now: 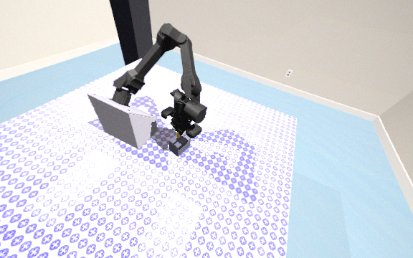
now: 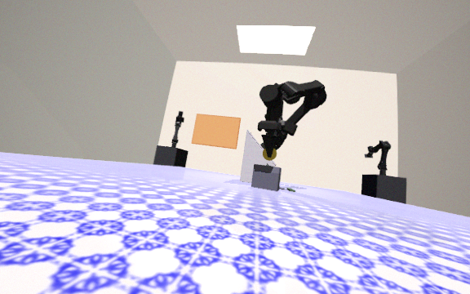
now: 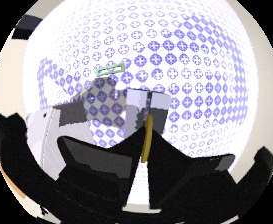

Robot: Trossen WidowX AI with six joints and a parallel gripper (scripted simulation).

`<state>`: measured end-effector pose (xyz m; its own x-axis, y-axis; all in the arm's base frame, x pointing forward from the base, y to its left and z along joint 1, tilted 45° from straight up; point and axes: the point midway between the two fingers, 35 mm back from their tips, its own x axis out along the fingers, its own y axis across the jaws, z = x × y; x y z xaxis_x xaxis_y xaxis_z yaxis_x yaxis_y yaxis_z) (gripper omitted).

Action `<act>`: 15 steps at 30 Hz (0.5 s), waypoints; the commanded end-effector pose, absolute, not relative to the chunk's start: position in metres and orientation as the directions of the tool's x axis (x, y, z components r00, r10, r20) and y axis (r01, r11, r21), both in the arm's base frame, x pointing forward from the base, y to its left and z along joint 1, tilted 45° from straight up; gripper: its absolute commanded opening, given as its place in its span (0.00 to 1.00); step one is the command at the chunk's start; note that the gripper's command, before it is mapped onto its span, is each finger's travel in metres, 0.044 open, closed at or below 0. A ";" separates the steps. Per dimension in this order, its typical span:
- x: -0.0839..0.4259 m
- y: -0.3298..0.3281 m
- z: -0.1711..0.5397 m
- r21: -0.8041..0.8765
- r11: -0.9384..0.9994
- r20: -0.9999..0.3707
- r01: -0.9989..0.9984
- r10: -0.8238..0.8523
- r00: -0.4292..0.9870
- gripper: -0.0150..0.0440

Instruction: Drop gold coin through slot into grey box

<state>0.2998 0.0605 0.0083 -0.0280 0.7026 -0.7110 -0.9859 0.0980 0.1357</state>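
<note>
Currently clamped on the coin (image 1: 178,135) (image 2: 275,154) (image 3: 146,150): gripper (image 1: 180,133) (image 2: 269,154) (image 3: 145,131), pointing down, with gold rim showing past both sides of the fingertips in the exterior view. Coin upright on edge, just above the box (image 1: 178,148) (image 2: 266,180) (image 3: 135,104), apart from the lid in the exterior view. Long axis of coin close to the line of the slot (image 3: 150,102) in the wrist view, with slight skew between the two; exact centring over the opening not determinable. To be checked before lowering: rotation and sideways offset, given the narrow slot. Likely fault: rim catching on the lid and coin turning in the grip. Holder (image 1: 173,129) (image 2: 290,189) (image 3: 123,67) empty, beyond the box in the wrist view. Box closed, contents not visible. Judged stage: final alignment, insertion outstanding.
</note>
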 end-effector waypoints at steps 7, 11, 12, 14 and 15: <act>0.300 0.061 0.008 0.135 0.098 -0.711 -0.986 0.702 -0.028 0.25; 0.299 0.063 0.006 0.135 0.098 -0.711 -0.986 0.702 -0.028 0.25; 0.299 0.063 0.006 0.136 0.098 -0.711 -0.986 0.702 -0.028 0.25; 0.298 0.063 0.006 0.137 0.099 -0.711 -0.986 0.702 -0.028 0.25; 0.298 0.064 0.005 0.138 0.100 -0.711 -0.985 0.702 -0.028 0.25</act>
